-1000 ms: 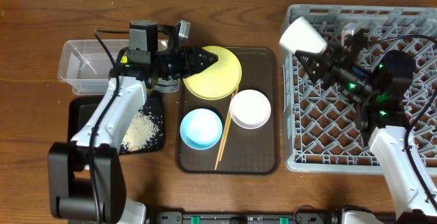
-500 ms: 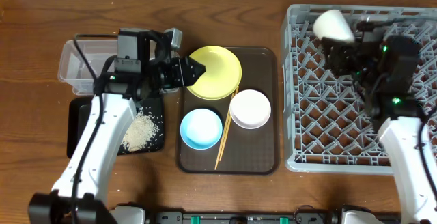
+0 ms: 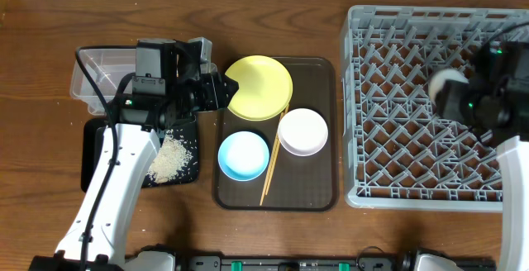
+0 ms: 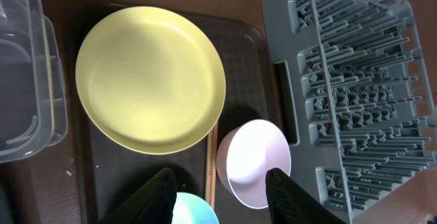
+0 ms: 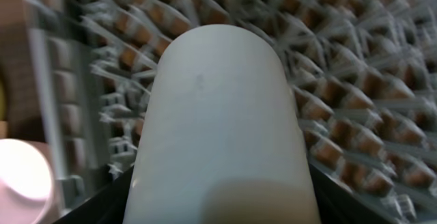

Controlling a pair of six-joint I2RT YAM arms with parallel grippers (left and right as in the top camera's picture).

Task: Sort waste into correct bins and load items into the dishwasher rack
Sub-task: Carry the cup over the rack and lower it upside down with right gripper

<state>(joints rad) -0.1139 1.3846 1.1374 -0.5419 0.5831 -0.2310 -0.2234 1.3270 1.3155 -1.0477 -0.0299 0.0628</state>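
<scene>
Overhead: right gripper (image 3: 455, 97) pinches cup (image 3: 446, 79) over dishwasher rack (image 3: 388, 147), 2 o'clock of centre. Left gripper (image 3: 221, 93) spread, empty, at yellow plate (image 3: 260, 85) 9 o'clock edge.

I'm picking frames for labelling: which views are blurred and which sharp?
Right wrist: the rack behind the cup is streaked with motion blur, the cup itself soft. Left wrist: sharp, yellow plate evenly lit. Overhead: largely sharp.
</scene>
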